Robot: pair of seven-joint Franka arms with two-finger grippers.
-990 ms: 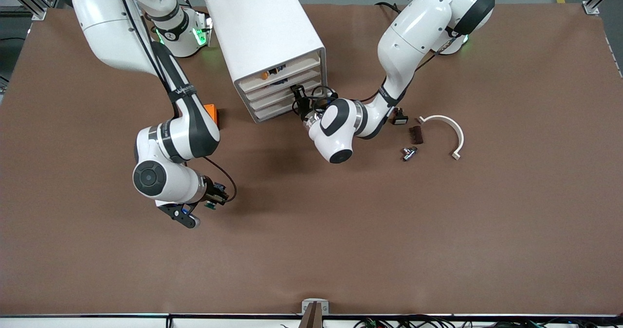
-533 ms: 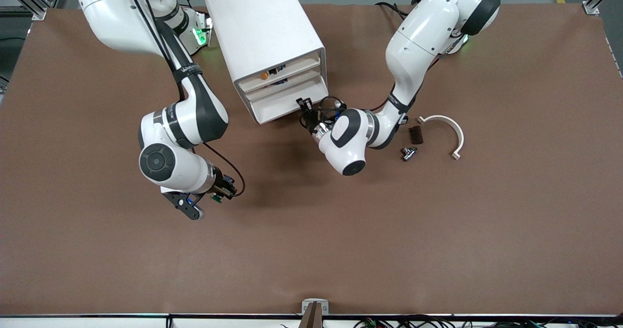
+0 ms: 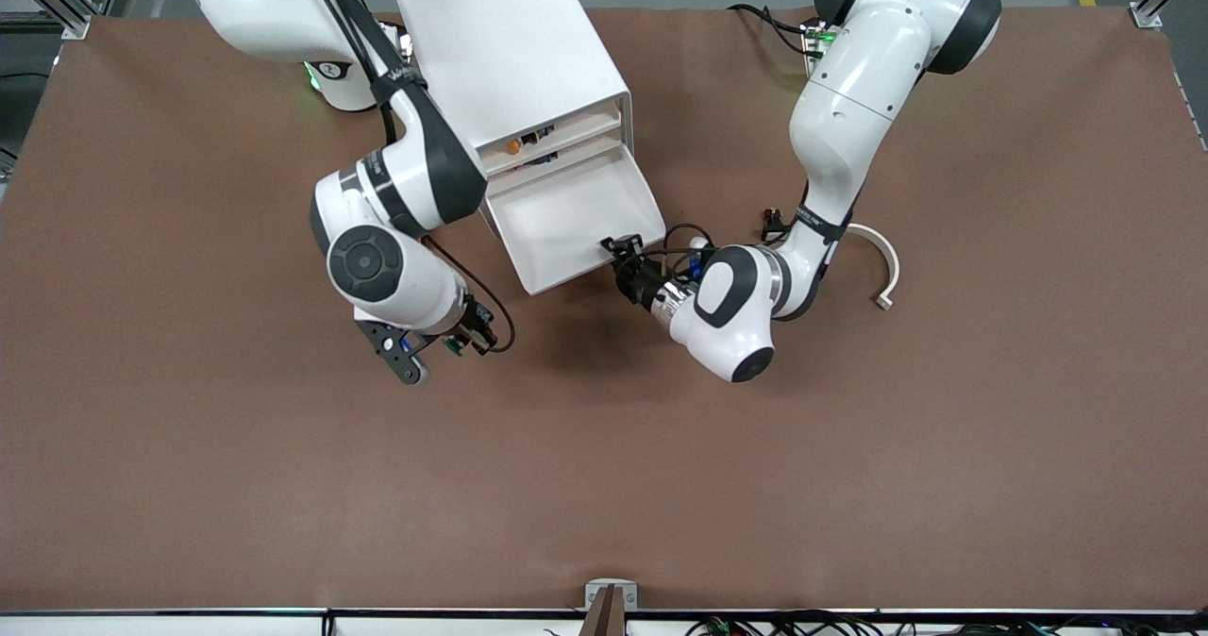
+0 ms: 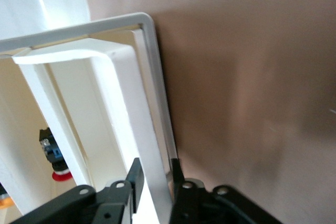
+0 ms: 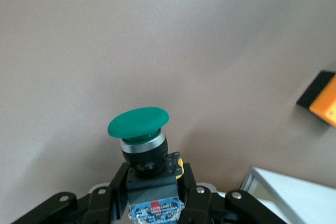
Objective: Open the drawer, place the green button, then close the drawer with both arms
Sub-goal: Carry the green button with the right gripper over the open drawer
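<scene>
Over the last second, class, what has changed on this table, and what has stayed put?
The left gripper has pulled the drawer well out of the cabinet, toward the front camera; its fingers still straddle the drawer's front edge. The right gripper has carried the button, still clamped, over the table toward the drawer's open end. The cabinet, its other drawers and the white curved piece have not moved.

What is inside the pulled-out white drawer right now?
The shallow white plastic drawer shows only a bare white floor. Its rearmost part is covered by the white boxy cabinet, so that stretch cannot be checked.
</scene>
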